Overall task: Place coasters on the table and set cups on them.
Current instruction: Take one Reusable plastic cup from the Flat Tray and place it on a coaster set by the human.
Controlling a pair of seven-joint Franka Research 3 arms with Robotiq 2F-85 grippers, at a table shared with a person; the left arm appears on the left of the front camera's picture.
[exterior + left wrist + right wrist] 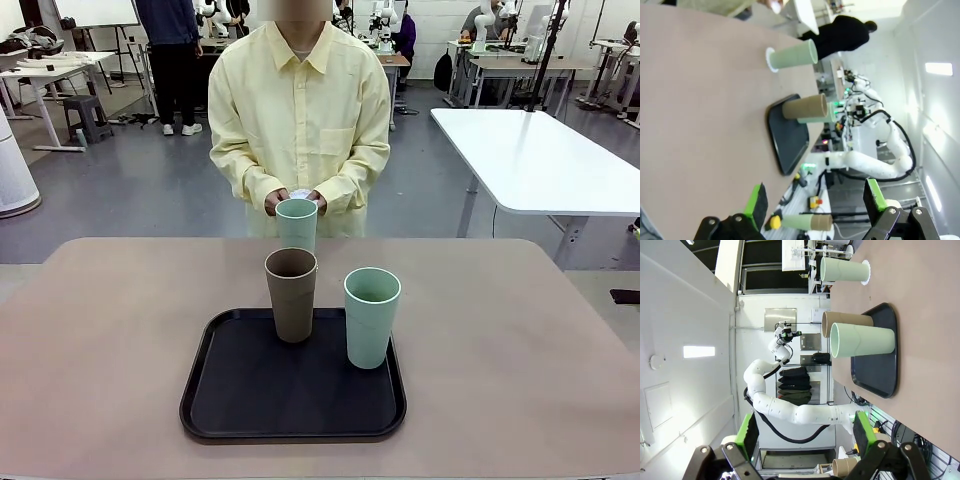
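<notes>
My left pincer [815,192] and right pincer [805,421] both stand wide, with nothing between the green pads. On the black tray [250,395] the brown cup [291,295] stands upright near the far edge, with a mint cup [371,318] just beside it. Beyond the tray, on the bench [520,350], the second mint cup [296,224] sits on a coaster [770,59] that its base mostly covers. Behind that cup the person's hands [275,203] hold something white [300,193], half hidden; I cannot make out what
</notes>
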